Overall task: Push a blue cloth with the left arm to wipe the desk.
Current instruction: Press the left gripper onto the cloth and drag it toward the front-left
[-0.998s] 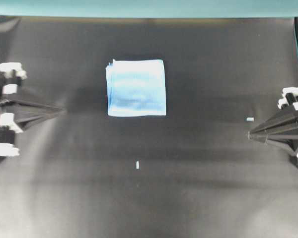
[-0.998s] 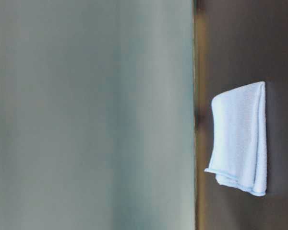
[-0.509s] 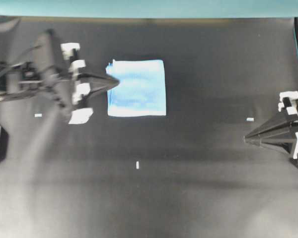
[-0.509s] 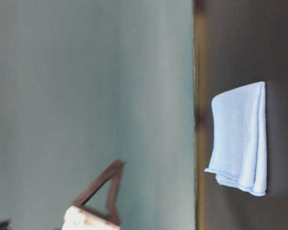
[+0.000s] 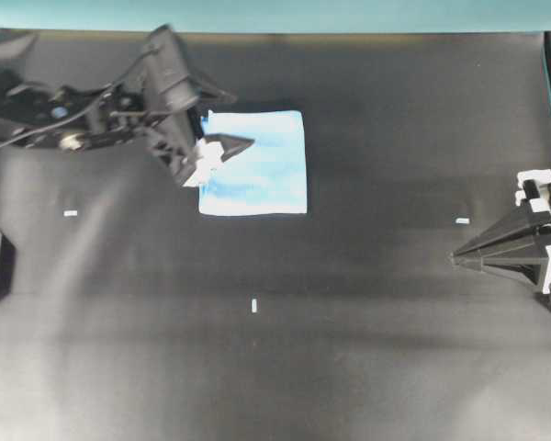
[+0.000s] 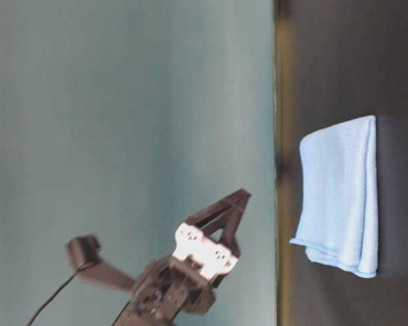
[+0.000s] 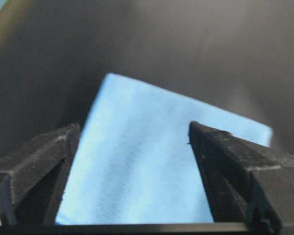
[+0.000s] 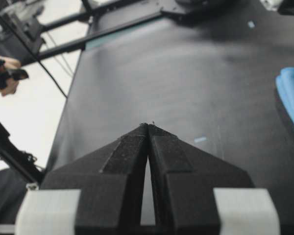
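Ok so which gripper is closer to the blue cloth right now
Left. The left gripper, jaws open, is over the blue cloth's upper-left part in the overhead view. The right gripper sits far off at the desk's right edge.

The blue cloth (image 5: 257, 170) is soft woven fabric with a fine ribbed texture; the surface (image 5: 349, 349) looks matt black and smooth; the left claw (image 7: 132, 161) has dull, slightly grainy black plastic fingers (image 7: 225, 166).

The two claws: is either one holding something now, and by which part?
Nothing is held. The left claw is open above the blue cloth, not gripping it. The right claw is shut and empty.
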Motion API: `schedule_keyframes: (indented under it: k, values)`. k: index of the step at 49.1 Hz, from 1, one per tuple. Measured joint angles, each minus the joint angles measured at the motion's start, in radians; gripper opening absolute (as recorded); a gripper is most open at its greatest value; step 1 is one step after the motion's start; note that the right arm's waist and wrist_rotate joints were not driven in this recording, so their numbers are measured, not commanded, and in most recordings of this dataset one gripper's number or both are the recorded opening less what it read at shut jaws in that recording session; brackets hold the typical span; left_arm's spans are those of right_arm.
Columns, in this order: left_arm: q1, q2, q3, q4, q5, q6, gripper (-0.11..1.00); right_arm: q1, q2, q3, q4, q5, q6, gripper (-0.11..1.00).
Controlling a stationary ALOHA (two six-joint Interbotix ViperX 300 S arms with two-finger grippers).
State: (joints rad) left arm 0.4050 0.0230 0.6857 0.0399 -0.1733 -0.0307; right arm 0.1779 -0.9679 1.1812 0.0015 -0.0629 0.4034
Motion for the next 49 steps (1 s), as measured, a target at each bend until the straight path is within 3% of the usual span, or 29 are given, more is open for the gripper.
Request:
schedule_keyframes:
  k: [20, 31, 49]
  values:
    - [0.003, 0.230, -0.067, 0.000, -0.015, -0.021, 0.86, 0.000, -0.014, 0.000, 0.000, 0.092, 0.000, 0.00]
    - [-0.014, 0.264, -0.060, 0.000, -0.077, -0.066, 0.86, 0.000, -0.041, 0.000, 0.002, 0.123, 0.002, 0.00]
    - [-0.018, 0.285, -0.037, 0.000, -0.091, -0.069, 0.85, 0.000, -0.049, 0.009, 0.002, 0.127, 0.002, 0.00]
